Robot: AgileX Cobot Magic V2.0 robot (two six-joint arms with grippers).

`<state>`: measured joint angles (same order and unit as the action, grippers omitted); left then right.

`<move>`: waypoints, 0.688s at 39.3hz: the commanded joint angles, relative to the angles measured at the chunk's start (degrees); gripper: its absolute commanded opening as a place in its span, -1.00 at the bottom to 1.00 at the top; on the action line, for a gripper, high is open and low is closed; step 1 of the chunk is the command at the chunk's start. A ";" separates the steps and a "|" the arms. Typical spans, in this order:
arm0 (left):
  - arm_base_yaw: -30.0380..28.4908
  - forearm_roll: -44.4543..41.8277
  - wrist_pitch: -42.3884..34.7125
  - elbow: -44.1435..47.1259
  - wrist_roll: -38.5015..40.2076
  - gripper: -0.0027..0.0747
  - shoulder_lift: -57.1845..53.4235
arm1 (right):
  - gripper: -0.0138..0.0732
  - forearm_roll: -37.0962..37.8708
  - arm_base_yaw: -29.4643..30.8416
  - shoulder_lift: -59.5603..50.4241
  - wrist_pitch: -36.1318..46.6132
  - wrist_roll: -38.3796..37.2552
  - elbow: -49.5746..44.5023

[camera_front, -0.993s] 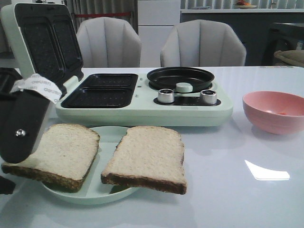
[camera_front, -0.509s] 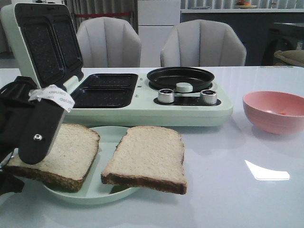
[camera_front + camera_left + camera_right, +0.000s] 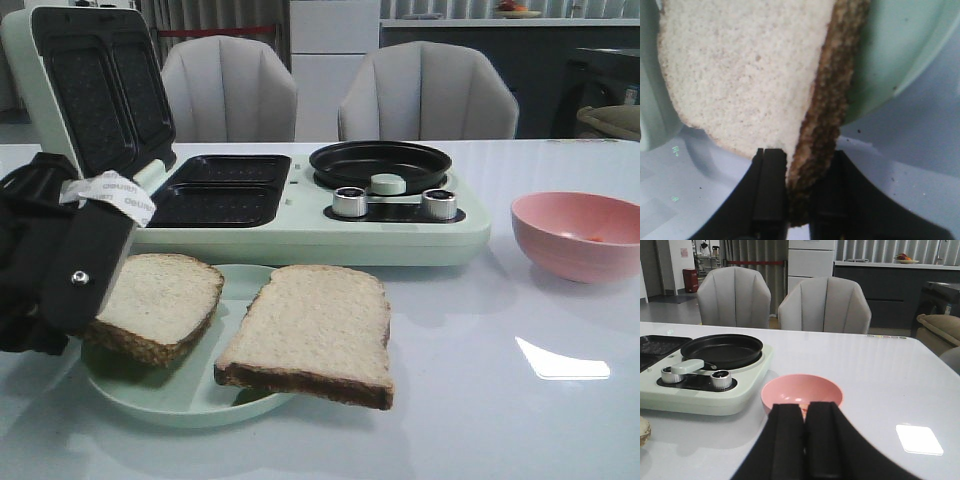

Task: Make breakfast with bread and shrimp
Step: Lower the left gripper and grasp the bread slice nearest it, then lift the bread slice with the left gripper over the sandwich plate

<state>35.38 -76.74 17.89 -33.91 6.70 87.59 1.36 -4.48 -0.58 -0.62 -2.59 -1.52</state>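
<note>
Your left claw (image 3: 797, 200) pinching crust edge of left bread slice (image 3: 155, 305), lifted tilted over green plate (image 3: 190, 400). White tag (image 3: 108, 192) on claw, text unreadable. Right claw (image 3: 805, 440) pressed together, pink bowl (image 3: 802, 392) ahead on desk (image 3: 500, 400).

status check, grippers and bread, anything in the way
Left gripper shut on left bread slice, lifted off plate. Right gripper shut, empty, by pink bowl. Sandwich maker open, path clear.
</note>
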 commanded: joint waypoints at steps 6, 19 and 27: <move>0.03 -0.17 2.45 -1.28 0.20 -0.62 -7.91 | -0.38 0.48 0.45 -1.27 4.43 0.06 0.94; -0.24 -0.87 2.55 -9.67 0.20 -0.62 -12.61 | -0.38 0.48 0.45 -1.27 4.43 0.06 0.94; -3.38 -3.14 -1.03 -19.00 0.20 -0.62 -9.73 | -0.38 0.48 0.45 -1.27 4.43 0.06 0.94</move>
<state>33.30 -78.35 18.28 -47.52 6.70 77.91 1.36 -4.48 -0.58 -0.62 -2.59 -1.52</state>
